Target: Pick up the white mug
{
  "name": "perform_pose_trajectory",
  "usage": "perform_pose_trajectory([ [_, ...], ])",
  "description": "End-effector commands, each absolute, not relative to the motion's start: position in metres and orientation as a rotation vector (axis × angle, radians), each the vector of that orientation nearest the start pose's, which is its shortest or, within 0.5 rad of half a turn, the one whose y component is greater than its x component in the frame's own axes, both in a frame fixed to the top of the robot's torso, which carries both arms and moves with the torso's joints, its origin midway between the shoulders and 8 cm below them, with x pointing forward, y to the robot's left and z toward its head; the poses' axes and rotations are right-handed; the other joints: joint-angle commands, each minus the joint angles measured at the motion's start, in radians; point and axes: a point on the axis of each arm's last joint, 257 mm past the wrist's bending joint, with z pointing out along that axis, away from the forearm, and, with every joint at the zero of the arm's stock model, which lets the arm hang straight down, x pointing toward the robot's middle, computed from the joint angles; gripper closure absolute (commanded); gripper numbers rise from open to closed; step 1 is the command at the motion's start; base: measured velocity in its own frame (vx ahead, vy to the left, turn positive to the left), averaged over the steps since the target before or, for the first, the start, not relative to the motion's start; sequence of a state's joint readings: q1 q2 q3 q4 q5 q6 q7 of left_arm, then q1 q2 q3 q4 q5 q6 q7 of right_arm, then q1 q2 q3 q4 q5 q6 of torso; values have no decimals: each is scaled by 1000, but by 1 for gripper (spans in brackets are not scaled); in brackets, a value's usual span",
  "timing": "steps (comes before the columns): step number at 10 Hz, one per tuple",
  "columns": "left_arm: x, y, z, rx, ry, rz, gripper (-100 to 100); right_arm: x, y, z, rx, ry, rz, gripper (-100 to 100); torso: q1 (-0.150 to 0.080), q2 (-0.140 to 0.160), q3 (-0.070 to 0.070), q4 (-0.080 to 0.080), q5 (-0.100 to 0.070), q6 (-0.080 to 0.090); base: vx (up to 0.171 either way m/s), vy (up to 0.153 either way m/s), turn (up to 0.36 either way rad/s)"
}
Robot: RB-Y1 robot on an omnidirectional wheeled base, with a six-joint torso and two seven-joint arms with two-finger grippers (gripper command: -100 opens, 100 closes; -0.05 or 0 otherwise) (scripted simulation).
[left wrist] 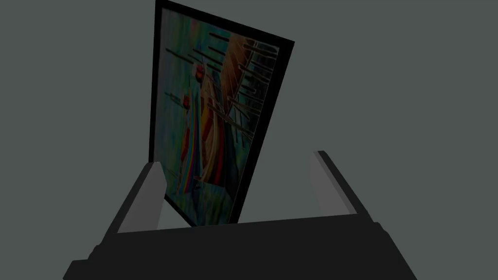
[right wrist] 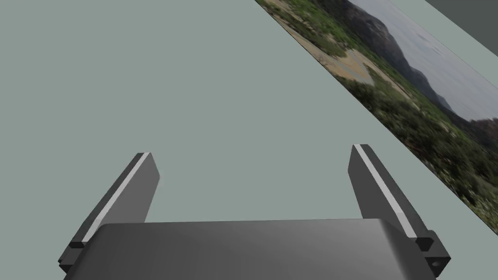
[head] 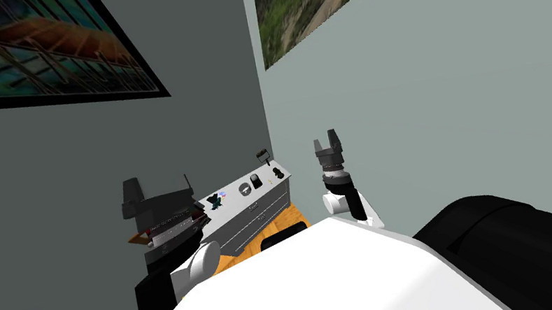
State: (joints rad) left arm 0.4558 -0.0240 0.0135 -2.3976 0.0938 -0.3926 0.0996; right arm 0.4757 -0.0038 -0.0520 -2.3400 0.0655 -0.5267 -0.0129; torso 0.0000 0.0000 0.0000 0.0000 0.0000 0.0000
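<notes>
A small pale round object (head: 245, 188), seemingly the mug seen from above, sits on top of a light grey drawer unit (head: 256, 211) in the corner of the room ahead of me. My left gripper (head: 159, 185) is raised in front of the unit's left end, well short of the mug; its fingers stand open with nothing between them (left wrist: 238, 165). My right gripper (head: 326, 139) is held up to the right of the unit, near the wall. It is open and empty too (right wrist: 250, 153).
Small dark objects (head: 256, 180) lie around the mug on the unit's top, with more at its left end (head: 215, 201). The unit stands on an orange-brown floor (head: 283, 220). Walls meet just behind it. A large black shape (head: 539, 245) lies at my right.
</notes>
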Motion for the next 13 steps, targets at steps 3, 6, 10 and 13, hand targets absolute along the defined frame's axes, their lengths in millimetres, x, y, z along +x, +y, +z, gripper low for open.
perform_pose_trajectory([
  [3, 345, 280, 60, -691, 559, -1474, -100, 326, -279, 63, 524, 574, 1252, 0, 0, 0, 0, 0, 0, 0, -3, -9, 20],
  [6, 359, 277, 43, -691, 638, -1464, -100, 326, -279, 63, 524, 574, 1252, 0, -1, 0, 0, 0, 0, 0, -9, -23, 37],
  [10, 388, 283, -2, -753, 746, -1431, -100, 326, -279, 63, 524, 574, 1252, 0, -3, 1, 1, 0, -1, 0, -20, -43, 66],
  [13, 401, 289, -25, -796, 786, -1412, -100, 326, -279, 63, 524, 574, 1252, 0, -2, 1, 0, 0, -1, 0, -11, -32, 47],
])
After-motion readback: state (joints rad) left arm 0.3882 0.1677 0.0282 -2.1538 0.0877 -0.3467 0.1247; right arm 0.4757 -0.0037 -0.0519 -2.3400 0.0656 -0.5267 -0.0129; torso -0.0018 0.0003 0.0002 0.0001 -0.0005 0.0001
